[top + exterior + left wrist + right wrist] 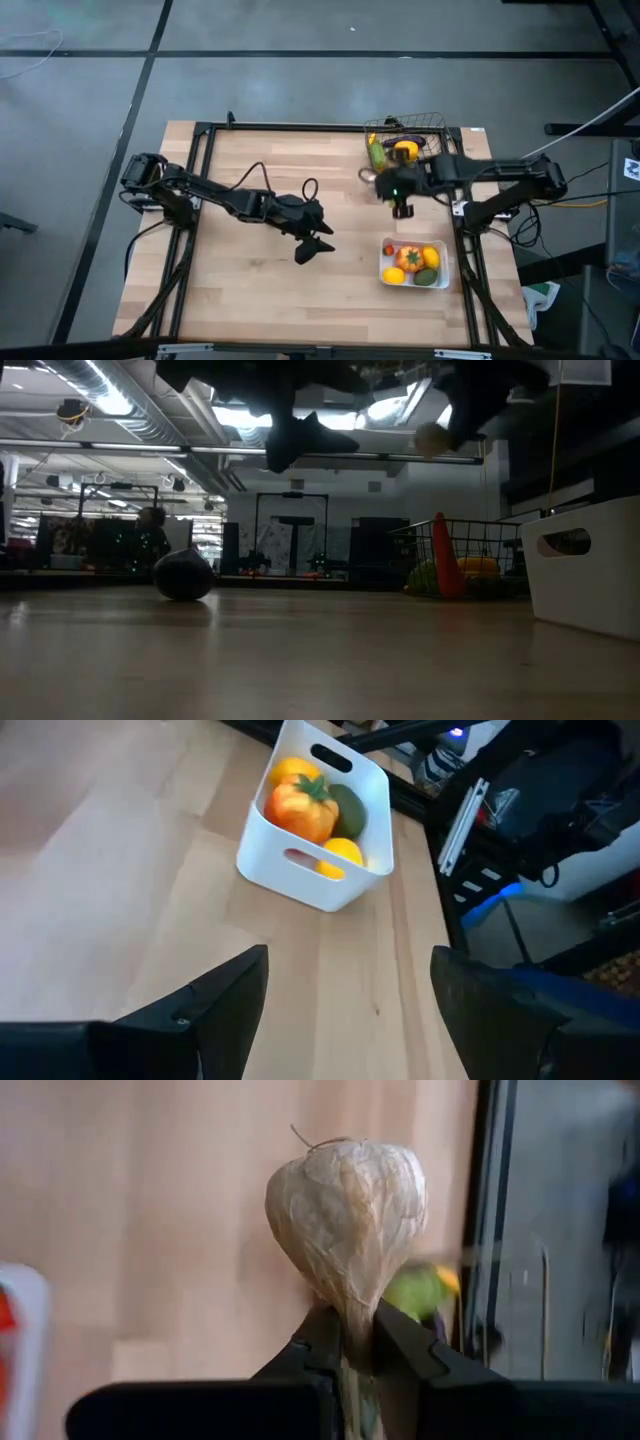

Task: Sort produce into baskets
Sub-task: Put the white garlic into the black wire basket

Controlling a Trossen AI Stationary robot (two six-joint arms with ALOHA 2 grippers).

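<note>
High view gave you a table (pixel 250 290) whose left half and near edge were bare wood, so most of the free room lay on that side. Your left gripper (pixel 318 243) hung above the middle of the table, near the tray (pixel 441 272), its jaws spread wide with nothing between them; its wrist view showed bare wood between the two fingers (pixel 225 1005). Your right gripper (pixel 401 207) was up off the table between the basket (pixel 437 124) and the tray, closer to the right rail. Its jaws were clamped on the garlic (pixel 347 1230), pinching its thin end with the bulb standing clear beyond the fingertips.

The basket sat at the far right edge and held a green cucumber (pixel 377 154) and a yellow piece; the low view also showed an orange carrot (pixel 446 556) upright inside it. An exact count there was not readable. The tray sat near the right rail and held five items: one orange pepper (pixel 301 808) with a green stem, two yellow lemons, one dark green fruit and one small red piece. A dark round piece (pixel 183 576) lay alone on the wood in the low view.
</note>
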